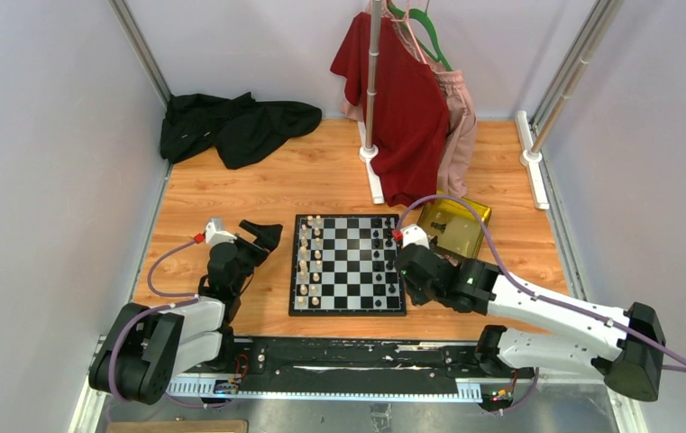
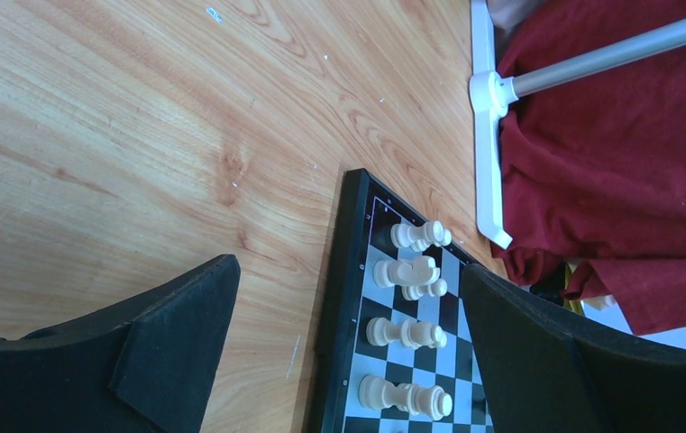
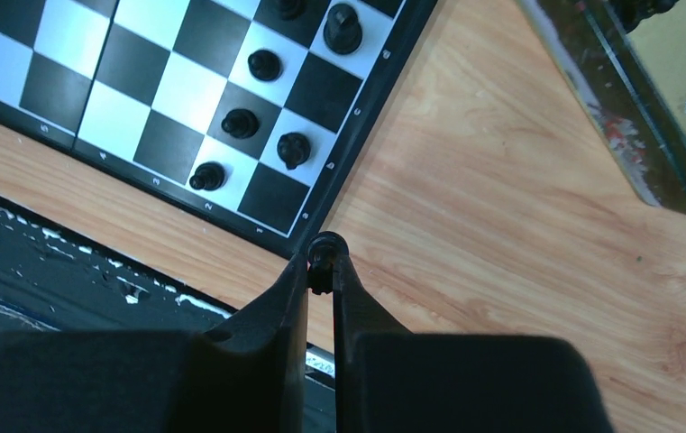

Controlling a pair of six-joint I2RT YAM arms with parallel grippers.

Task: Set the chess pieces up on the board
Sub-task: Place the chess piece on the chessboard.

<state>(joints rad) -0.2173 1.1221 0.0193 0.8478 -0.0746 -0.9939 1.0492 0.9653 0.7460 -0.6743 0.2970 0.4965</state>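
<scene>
Top view, board: the board lies flat mid-desk; white pieces line its left side, black pieces its right.
Top view, tray: the tray sits just off the board's far right corner.
Left wrist, left gripper: the left gripper is spread wide and holds nothing, above the bare table left of the board, by the white pieces.
Right wrist, right gripper: the right gripper is clenched on a black piece, right at the board's corner edge.
Right wrist, squares: several black pieces stand close by.

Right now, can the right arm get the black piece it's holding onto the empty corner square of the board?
Probably yes. The right gripper, shut on the black piece, hangs just off the board's corner; the corner square beside it is bare, with nothing between them.
</scene>
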